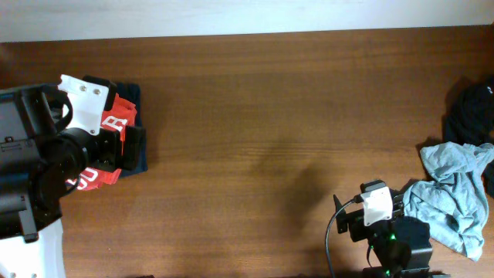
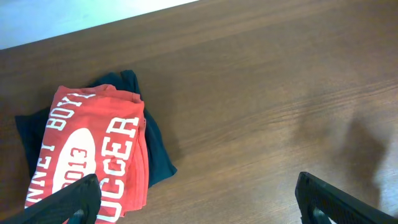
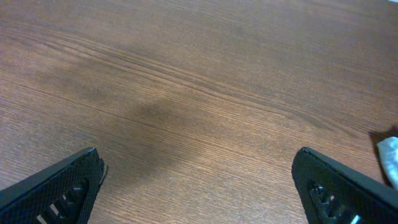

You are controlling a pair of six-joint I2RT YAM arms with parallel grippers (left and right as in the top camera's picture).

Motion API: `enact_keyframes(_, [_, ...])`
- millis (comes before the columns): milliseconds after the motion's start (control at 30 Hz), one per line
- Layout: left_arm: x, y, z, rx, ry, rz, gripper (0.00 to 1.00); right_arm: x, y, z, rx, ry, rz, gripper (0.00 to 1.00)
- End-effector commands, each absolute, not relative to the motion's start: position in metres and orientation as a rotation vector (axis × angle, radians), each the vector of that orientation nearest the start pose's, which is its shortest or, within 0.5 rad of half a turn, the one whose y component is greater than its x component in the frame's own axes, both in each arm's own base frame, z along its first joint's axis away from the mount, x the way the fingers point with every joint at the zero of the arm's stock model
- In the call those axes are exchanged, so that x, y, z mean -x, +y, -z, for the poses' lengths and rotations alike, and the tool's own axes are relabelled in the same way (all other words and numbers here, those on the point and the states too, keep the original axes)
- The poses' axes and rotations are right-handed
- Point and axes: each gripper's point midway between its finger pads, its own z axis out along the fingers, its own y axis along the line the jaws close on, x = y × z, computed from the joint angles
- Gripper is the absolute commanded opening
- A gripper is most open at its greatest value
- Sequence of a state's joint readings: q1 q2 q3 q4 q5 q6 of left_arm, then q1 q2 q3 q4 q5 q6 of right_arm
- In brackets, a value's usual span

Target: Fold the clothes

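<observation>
A folded red-orange T-shirt with white "2013 SOCCER" print [image 2: 93, 155] lies on a folded navy garment [image 2: 158, 152] at the table's left; in the overhead view the shirt [image 1: 116, 116] is partly hidden under my left arm. My left gripper [image 2: 199, 202] is open and empty, one finger over the shirt's near edge. A crumpled grey-blue garment [image 1: 451, 197] and a black one [image 1: 472, 108] lie at the right. My right gripper [image 3: 199, 193] is open and empty above bare wood, left of the grey-blue garment, whose corner shows in the right wrist view [image 3: 390, 158].
The wooden table [image 1: 270, 139] runs to a pale wall at the back. The left arm's body [image 1: 31, 177] covers the front left corner; the right arm's base [image 1: 386, 232] sits at the front right.
</observation>
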State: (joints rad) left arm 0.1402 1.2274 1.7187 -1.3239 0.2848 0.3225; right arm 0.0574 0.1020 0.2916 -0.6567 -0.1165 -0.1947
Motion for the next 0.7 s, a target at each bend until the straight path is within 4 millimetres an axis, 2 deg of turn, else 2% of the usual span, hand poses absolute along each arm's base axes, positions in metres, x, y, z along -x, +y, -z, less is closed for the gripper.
enact_keyframes(0, [-0.282,-0.011,-0.357,-0.371,2.323,0.119,0.99,-0.203,0.033,-0.122,0.337,2.003,-0.038,0.99])
enact_keyframes(200, [-0.282,-0.011,-0.356,-0.372,2.323,0.12,1.0,-0.199,0.046,-0.098,0.385,2.02,-0.121,0.99])
enact_keyframes(667, [-0.282,-0.011,-0.356,-0.371,2.323,0.119,0.99,-0.2,0.045,-0.098,0.384,2.02,-0.118,0.98])
